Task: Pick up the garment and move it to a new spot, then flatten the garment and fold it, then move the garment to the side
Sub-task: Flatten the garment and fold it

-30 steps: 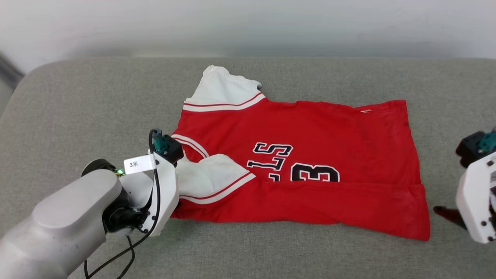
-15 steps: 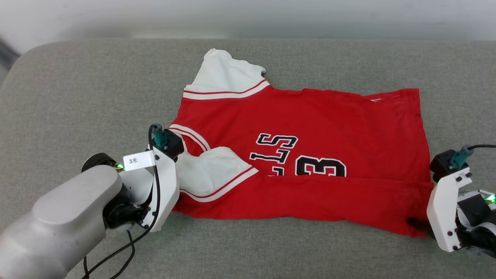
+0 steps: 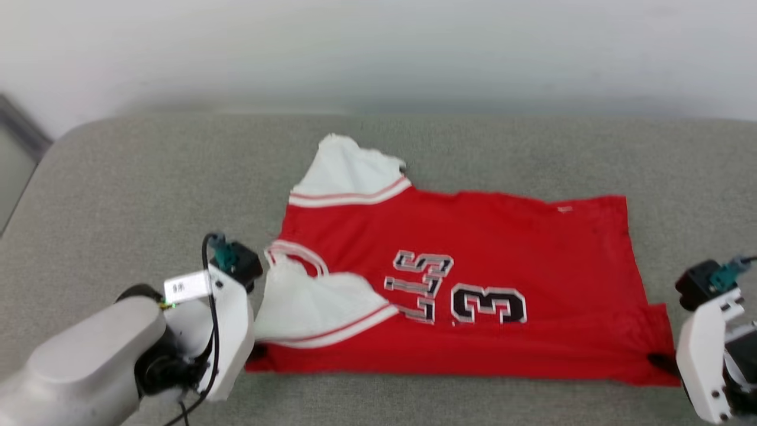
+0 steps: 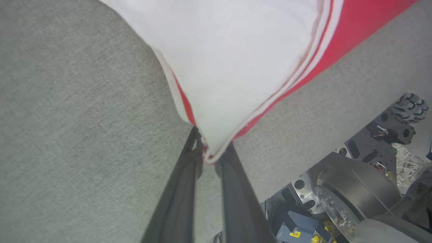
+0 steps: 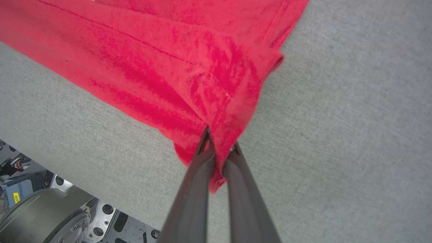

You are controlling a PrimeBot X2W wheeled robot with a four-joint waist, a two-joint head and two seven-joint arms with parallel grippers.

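The garment [image 3: 485, 248], a red jersey with white sleeves and a black "3", lies partly folded on the grey cushion [image 3: 148, 195]. Its near long edge is folded up over the front. My left gripper [image 3: 255, 352] is shut on the corner by the near white sleeve [image 3: 307, 307]; in the left wrist view the fingers [image 4: 189, 158] pinch the striped trim of that sleeve [image 4: 236, 60]. My right gripper [image 3: 657, 360] is shut on the near right hem corner. In the right wrist view its fingers [image 5: 202, 152] clamp the bunched red cloth [image 5: 189, 77].
The cushion's near edge runs just below both grippers, with the robot's base and wheel [image 4: 351, 199] showing beyond it. Bare grey cushion lies left of the garment and behind it, up to a pale wall [image 3: 378, 47].
My right gripper came in from the right, reached the hem corner and closed on it. The head camera shifted, so the whole picture sits lower. The left gripper kept its hold.
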